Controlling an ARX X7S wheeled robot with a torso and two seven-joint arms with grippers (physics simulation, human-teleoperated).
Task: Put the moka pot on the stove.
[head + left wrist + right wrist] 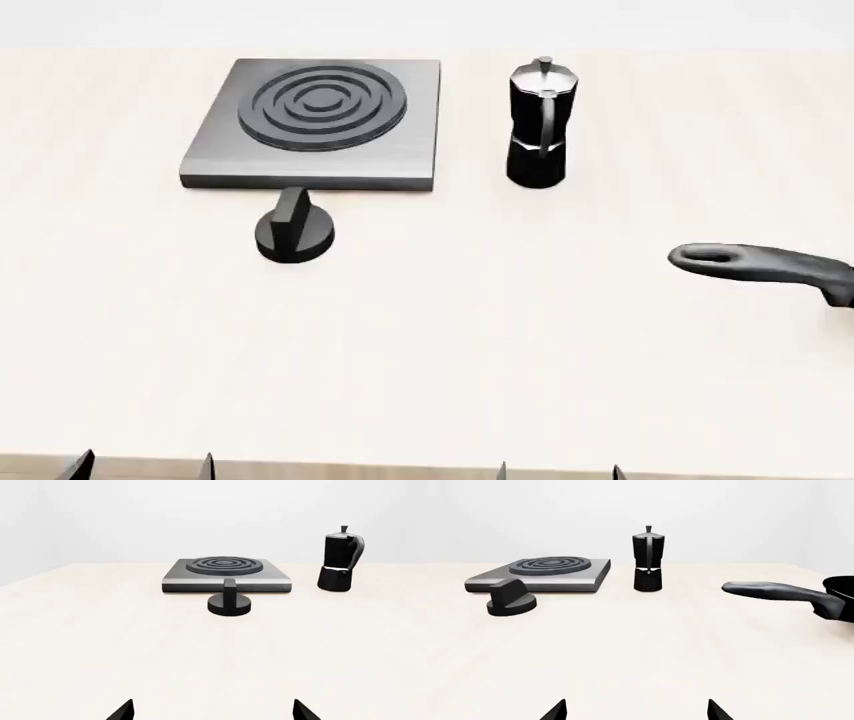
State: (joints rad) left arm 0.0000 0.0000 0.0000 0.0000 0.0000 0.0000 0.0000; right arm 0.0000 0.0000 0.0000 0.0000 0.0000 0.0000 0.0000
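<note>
The black moka pot [541, 125] with its silver lid stands upright on the table, just right of the stove [214, 155], a flat grey plate with dark concentric rings. Both also show in the wrist views: the moka pot [340, 560] [647, 560] and the stove [227, 577] [537, 577]. My left gripper [142, 468] and right gripper [558, 470] sit at the near table edge, far from the pot. Both are open with nothing between their fingers; the left gripper [212, 711] and right gripper [637, 711] show only their tips.
A short black round knob [294, 232] lies in front of the stove. A black pan handle [761, 265] reaches in from the right edge. The light table [441, 360] stretches between the grippers and the objects.
</note>
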